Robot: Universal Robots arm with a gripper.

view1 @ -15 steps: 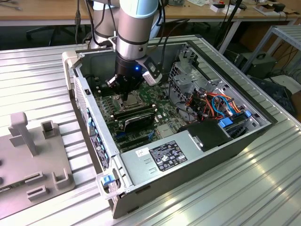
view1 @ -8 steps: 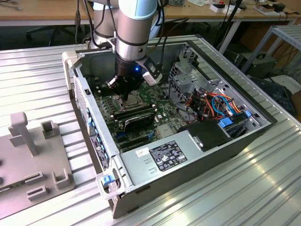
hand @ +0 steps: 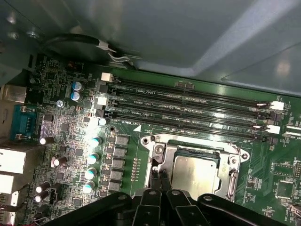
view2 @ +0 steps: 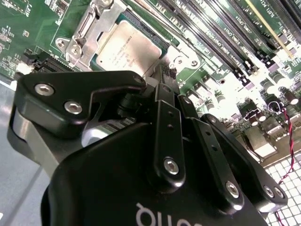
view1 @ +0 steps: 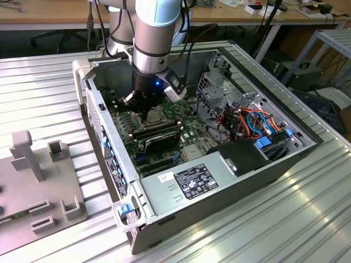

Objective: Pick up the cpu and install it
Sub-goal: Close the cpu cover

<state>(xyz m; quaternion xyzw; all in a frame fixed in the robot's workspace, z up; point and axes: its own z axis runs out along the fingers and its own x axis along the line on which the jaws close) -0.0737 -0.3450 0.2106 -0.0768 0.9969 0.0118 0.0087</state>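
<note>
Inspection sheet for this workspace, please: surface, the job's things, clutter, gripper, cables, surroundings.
Surface: ribbed metal table bearing an open computer case.
Job's things: cpu lies inside the socket frame on the motherboard, with its silver top showing.
Clutter: grey fixture on the table at the exterior view's left.
Gripper: gripper shut, down at the socket frame's corner beside the cpu, holding nothing.
Cables: orange and blue cables inside the case.
Surroundings: wooden desks behind the table.
</note>
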